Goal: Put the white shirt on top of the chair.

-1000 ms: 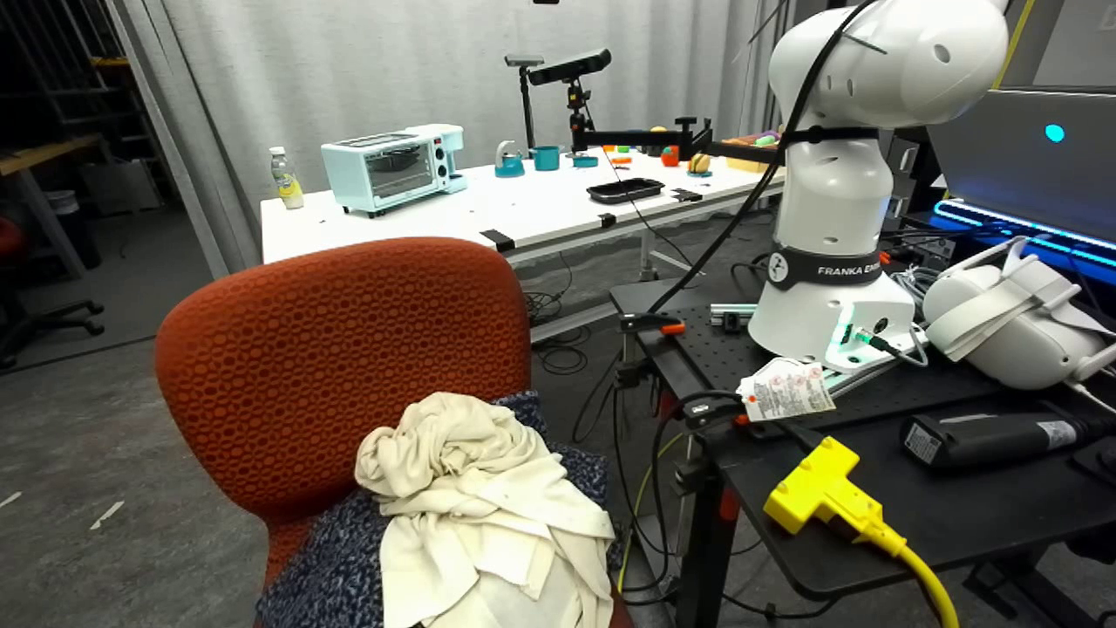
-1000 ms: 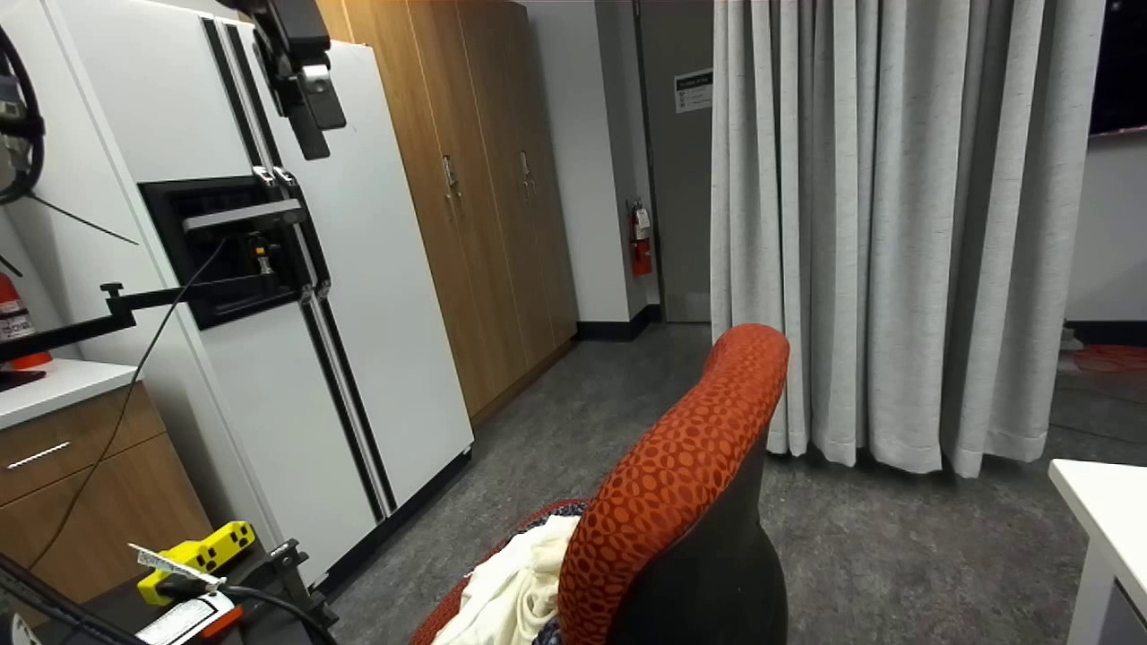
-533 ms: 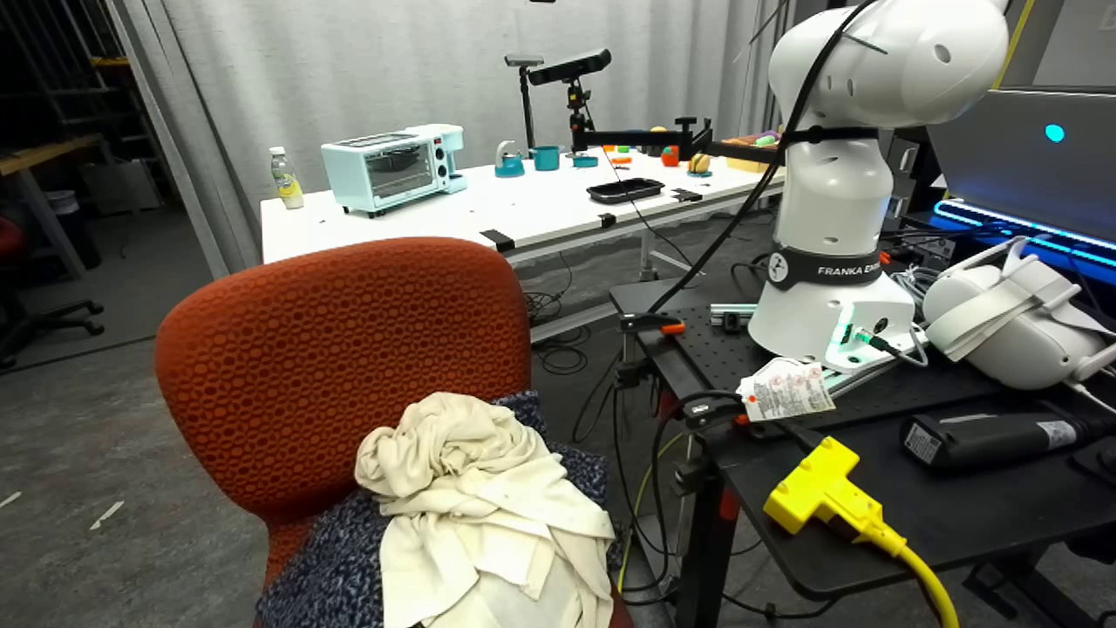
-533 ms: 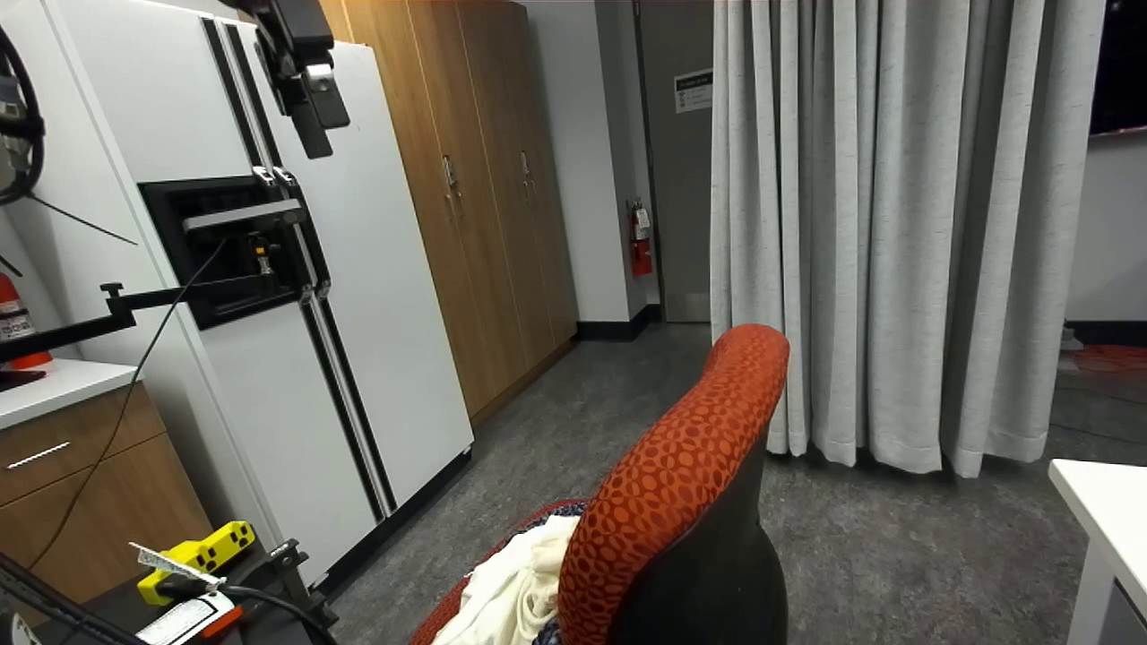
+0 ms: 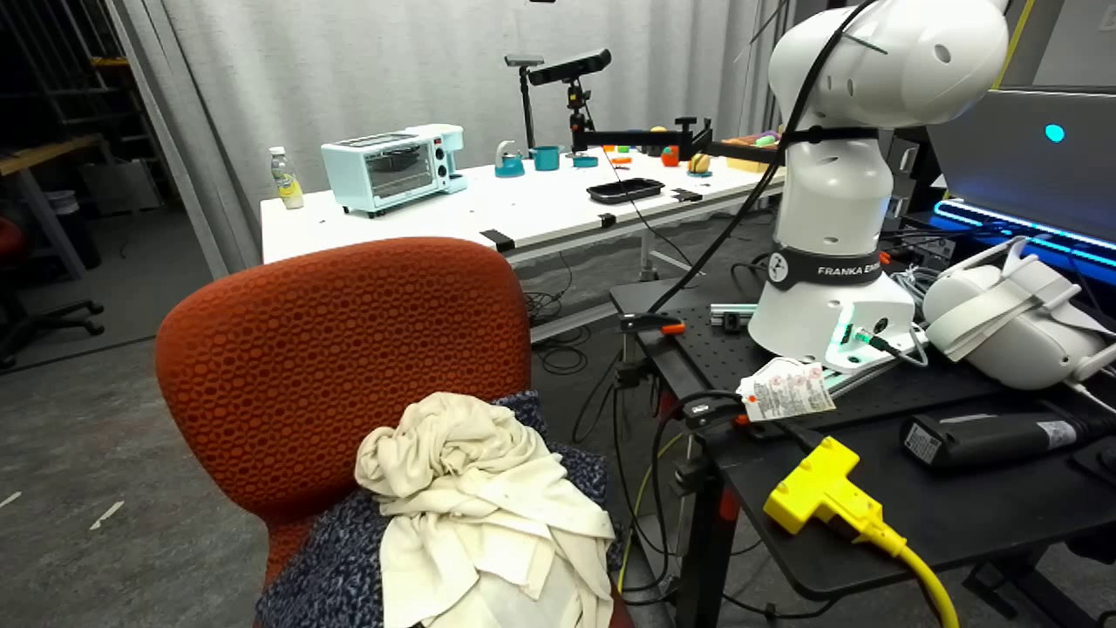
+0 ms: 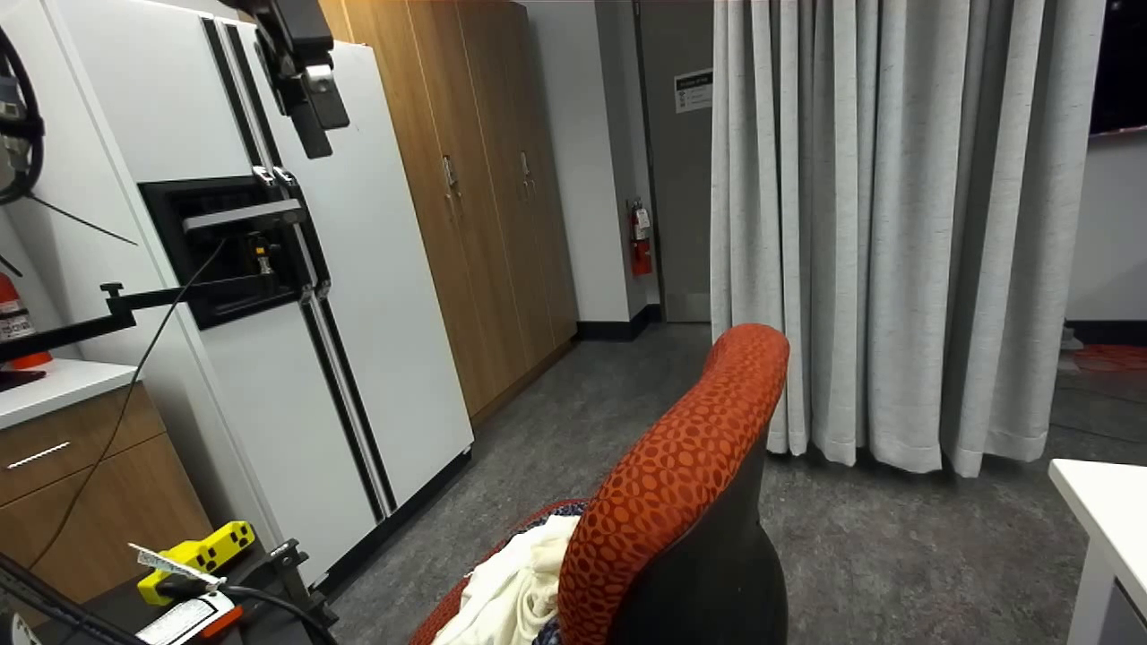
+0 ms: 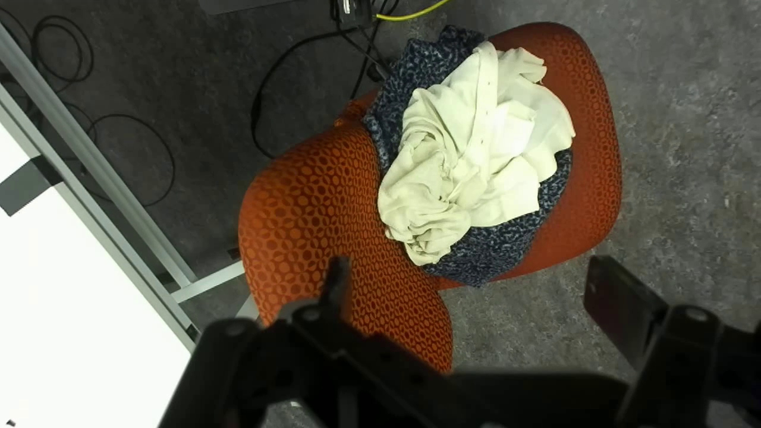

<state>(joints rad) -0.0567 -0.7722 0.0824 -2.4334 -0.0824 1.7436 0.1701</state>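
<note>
Lying on chair (image 5: 349, 331), white shirt (image 5: 488, 506); black base band (image 5: 833, 269) reads "FRANKA".

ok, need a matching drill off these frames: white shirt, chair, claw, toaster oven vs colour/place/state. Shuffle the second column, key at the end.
Column 1
1. white shirt
2. chair
3. claw
4. toaster oven

Column 2
A. open, holding nothing
B. pale blue, on the white table
C. bunched up on a dark speckled cloth
D. orange-red, with a patterned back

Pairs: 1-C, 2-D, 3-A, 4-B
</note>
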